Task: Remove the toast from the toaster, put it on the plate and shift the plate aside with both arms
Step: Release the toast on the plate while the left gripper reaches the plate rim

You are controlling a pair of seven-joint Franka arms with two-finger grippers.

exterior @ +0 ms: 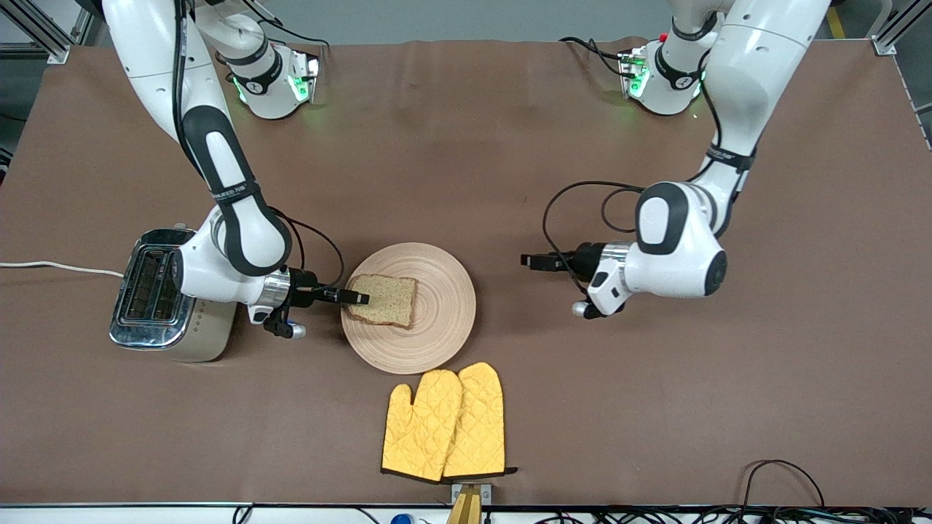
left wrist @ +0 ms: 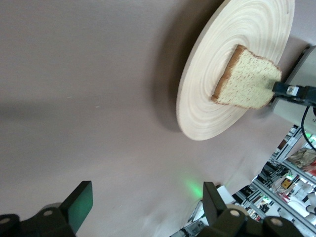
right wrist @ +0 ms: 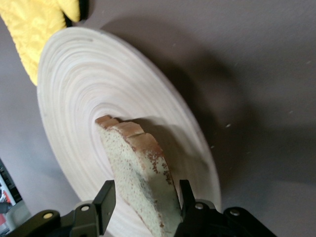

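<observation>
The toast lies flat on the round wooden plate, on the part toward the right arm's end. My right gripper is at the toast's edge, open. Its fingers stand on either side of the slice, and at least one of them is clear of the bread. The plate fills the left and middle of the right wrist view. My left gripper hangs open and empty over bare table beside the plate, toward the left arm's end. The left wrist view has the open left gripper over brown cloth, with the plate and toast farther off.
A chrome toaster stands at the right arm's end, its white cord running off the table edge. Two yellow oven mitts lie nearer the front camera than the plate, almost touching its rim. Brown cloth covers the table.
</observation>
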